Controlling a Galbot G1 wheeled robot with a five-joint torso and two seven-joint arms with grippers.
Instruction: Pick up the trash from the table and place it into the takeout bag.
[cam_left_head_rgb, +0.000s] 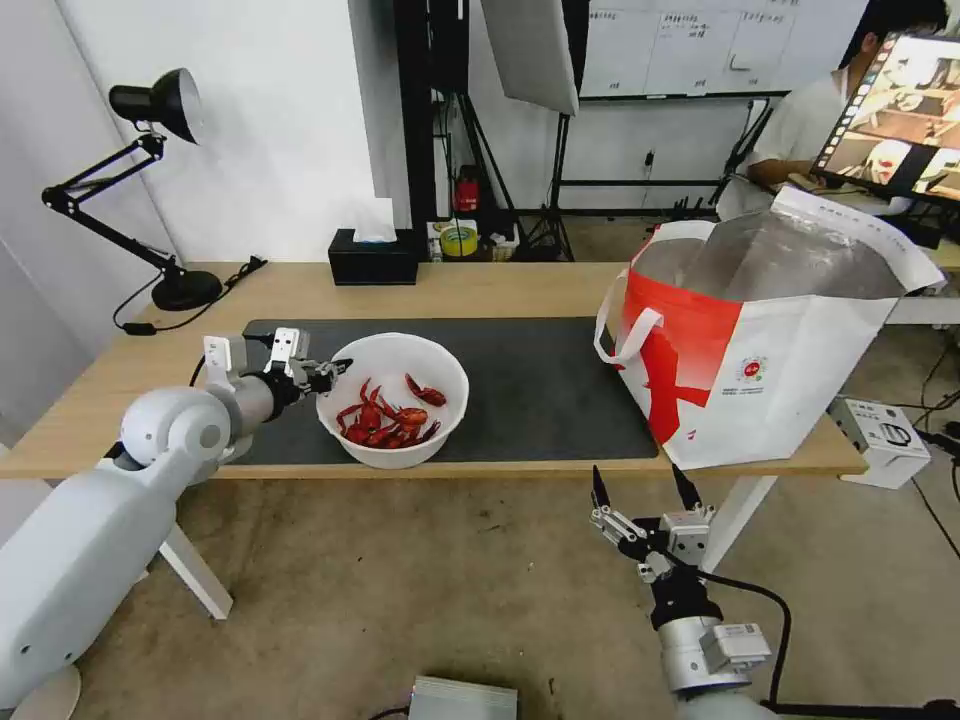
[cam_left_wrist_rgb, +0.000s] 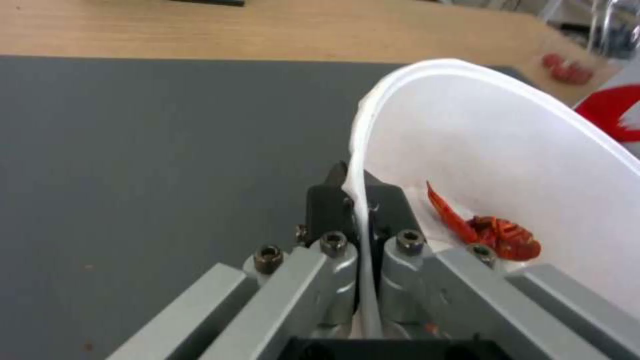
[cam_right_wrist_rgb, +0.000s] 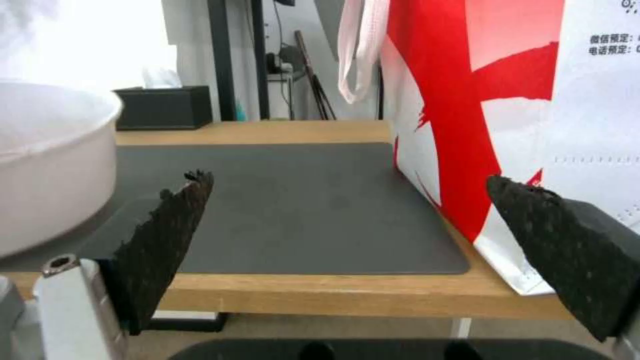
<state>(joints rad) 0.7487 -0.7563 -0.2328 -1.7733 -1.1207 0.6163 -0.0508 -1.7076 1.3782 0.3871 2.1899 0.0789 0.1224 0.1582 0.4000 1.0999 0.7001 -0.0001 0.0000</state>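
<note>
- The left pincer (cam_left_head_rgb: 325, 375) is pressed together on the rim of the round white plastic bowl holding red crayfish shells (cam_left_head_rgb: 392, 400); the left wrist view shows the thin rim (cam_left_wrist_rgb: 360, 200) caught between the two dark pads, one outside and one inside the wall.
- The bowl sits on the large dark grey rectangular mat (cam_left_head_rgb: 540, 385), toward the mat's left end and close to the front edge of the long light-wood tabletop (cam_left_head_rgb: 470, 285). Whether it is lifted off the mat or resting on it cannot be told.
- The large boxy white takeout bag with a red swoosh and silver foil lining (cam_left_head_rgb: 770, 350) stands open at the right end of the tabletop, its base overlapping the mat's right edge, well apart from the bowl.
- The right pincer (cam_left_head_rgb: 645, 490) hangs in front of the front edge of the tabletop, near the bag's front corner, its fingers spread and holding nothing.
- No other loose trash lies on the tabletop, so the bowl looks like the last piece; what is left, by my judgement, is carrying it across to the bag and setting it inside without spilling shells.
- A black tissue box (cam_left_head_rgb: 373, 257) rests at the back edge.
</note>
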